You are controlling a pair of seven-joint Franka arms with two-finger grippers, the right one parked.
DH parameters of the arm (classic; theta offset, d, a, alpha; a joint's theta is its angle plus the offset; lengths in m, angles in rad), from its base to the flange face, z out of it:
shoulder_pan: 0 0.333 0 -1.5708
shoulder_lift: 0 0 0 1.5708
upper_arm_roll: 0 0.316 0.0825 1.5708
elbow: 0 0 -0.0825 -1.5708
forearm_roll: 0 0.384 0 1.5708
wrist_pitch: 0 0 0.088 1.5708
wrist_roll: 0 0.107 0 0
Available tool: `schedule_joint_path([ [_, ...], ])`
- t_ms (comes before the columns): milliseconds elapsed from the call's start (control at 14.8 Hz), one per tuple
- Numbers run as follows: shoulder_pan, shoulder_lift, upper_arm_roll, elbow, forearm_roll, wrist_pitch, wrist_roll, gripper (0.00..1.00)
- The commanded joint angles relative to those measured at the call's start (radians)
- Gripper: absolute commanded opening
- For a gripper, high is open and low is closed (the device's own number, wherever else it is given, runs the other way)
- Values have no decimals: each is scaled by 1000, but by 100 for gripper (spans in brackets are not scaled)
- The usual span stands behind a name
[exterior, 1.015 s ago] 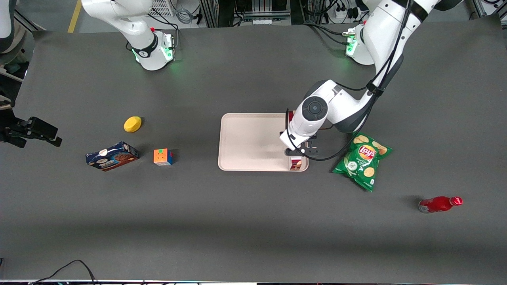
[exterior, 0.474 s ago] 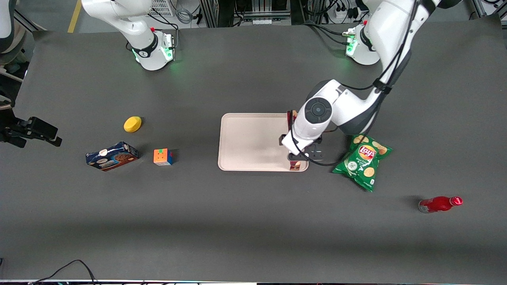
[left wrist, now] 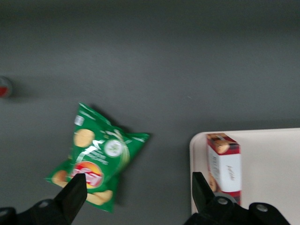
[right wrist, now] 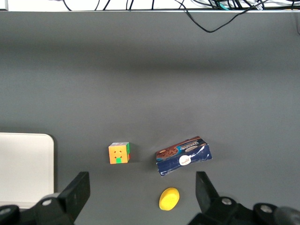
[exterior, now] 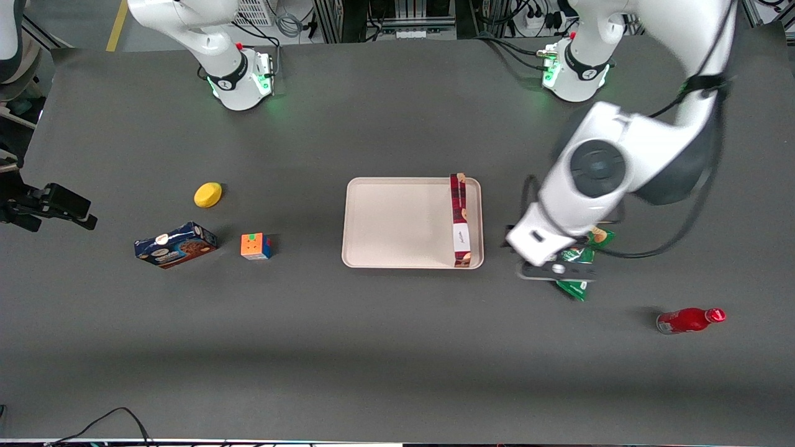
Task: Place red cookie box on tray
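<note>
legible text on the green chip bag: "Lay's"

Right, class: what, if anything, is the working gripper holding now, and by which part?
Nothing. The gripper is open and empty above the green chip bag, off the tray. The red cookie box lies free on the tray.

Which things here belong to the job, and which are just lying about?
Job: red cookie box, lying on the tray; claw, open and empty, above the chips.

Lying about: Lay's chip bag, red bottle, blue cookie box, puzzle cube, yellow lemon.
</note>
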Motion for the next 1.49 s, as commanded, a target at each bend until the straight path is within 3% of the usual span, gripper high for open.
schedule_joint_path([
  [0,6,-157,142,-34,-116,-46,129,100],
  [203,6,-279,259,-43,-136,-157,270,100],
  [406,4,-371,325,-40,-136,-229,303,100],
  [744,13,-428,446,-40,-161,-237,444,100],
  [1421,22,-437,448,-55,-191,-254,447,100],
])
